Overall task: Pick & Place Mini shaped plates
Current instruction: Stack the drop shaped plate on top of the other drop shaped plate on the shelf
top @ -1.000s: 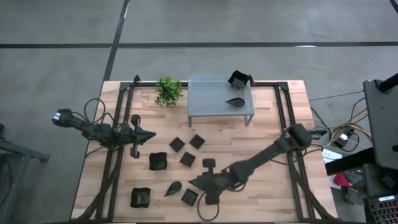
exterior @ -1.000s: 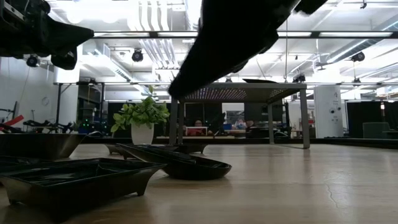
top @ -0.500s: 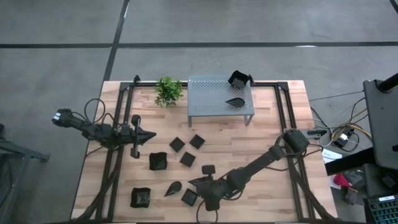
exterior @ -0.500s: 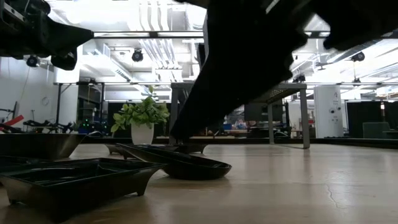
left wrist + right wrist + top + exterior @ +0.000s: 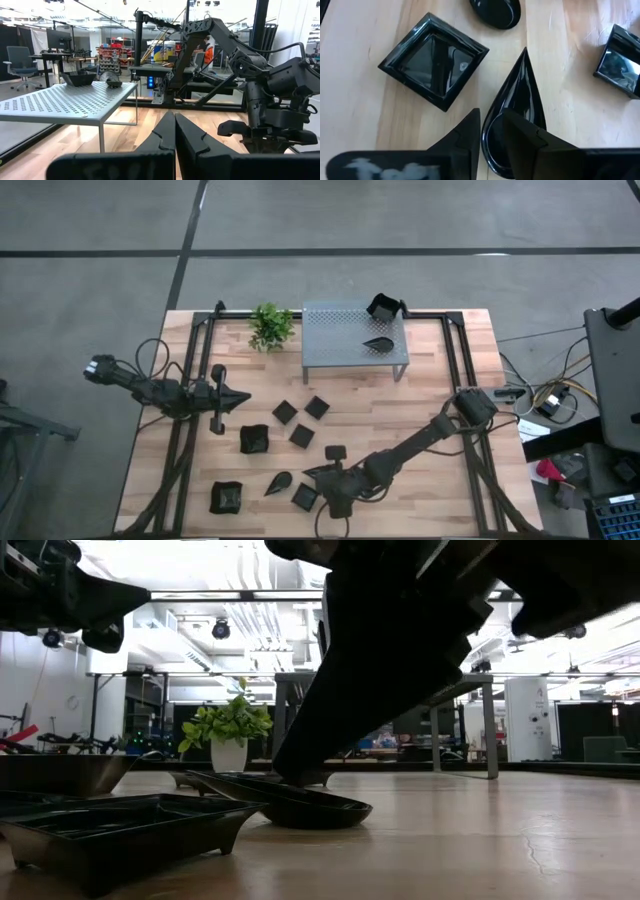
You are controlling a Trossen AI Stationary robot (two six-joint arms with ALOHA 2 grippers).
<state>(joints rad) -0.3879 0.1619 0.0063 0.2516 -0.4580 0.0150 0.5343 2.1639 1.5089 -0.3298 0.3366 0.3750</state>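
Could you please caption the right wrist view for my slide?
Right hand straddling the rim of a teardrop plate, beside a square plate.

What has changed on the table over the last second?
The right arm lowered its end effector over the teardrop plate, one finger on each side of its rim; nothing lifted yet. The left end effector stayed shut and parked on the left. The plates on the shelf and the plant are unchanged.

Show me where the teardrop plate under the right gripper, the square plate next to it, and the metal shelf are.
teardrop plate (image 5: pixel 517 97): right wrist view, on its glossy inner surface.
square plate (image 5: pixel 434 60): right wrist view, on its flat centre.
metal shelf (image 5: pixel 345 335): high view, on the bare perforated top.
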